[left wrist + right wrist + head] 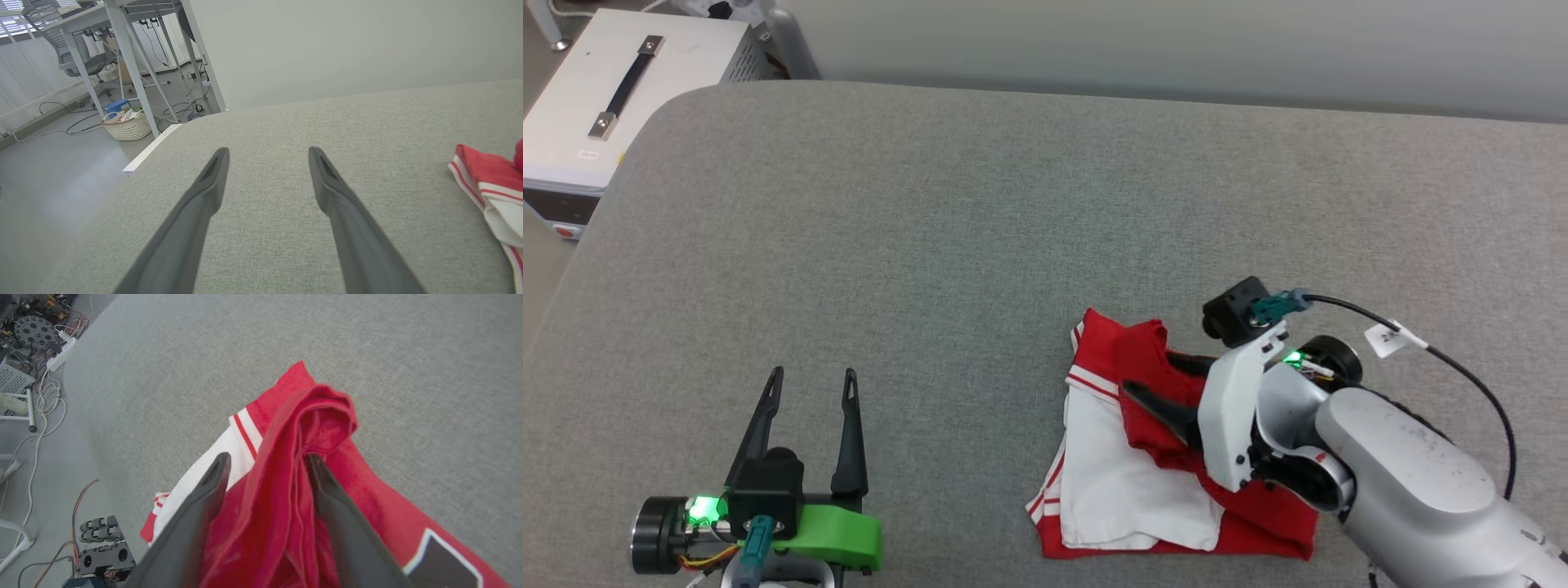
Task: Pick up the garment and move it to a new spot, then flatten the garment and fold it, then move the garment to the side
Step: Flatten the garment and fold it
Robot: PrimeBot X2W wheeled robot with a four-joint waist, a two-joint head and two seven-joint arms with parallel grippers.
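The garment (1112, 478), red with a white sleeve and red-white striped trim, lies bunched in a rough fold on the grey padded table (980, 245), at the front right. A corner of black, white-outlined print shows in the right wrist view. My right gripper (1147, 369) is down on the garment's upper part, open, its jaws apart with a raised ridge of red cloth (322, 412) standing between them. My left gripper (815, 376) rests open and empty at the front left, well away from the garment (486, 171), whose striped edge lies off to its right.
A white case (613, 90) with a black handle stands beyond the table's rounded far-left corner. A white basket (128, 126) and desk legs (122, 49) stand on the floor past that edge. Cables and electronics (36, 339) lie on the floor beside the table.
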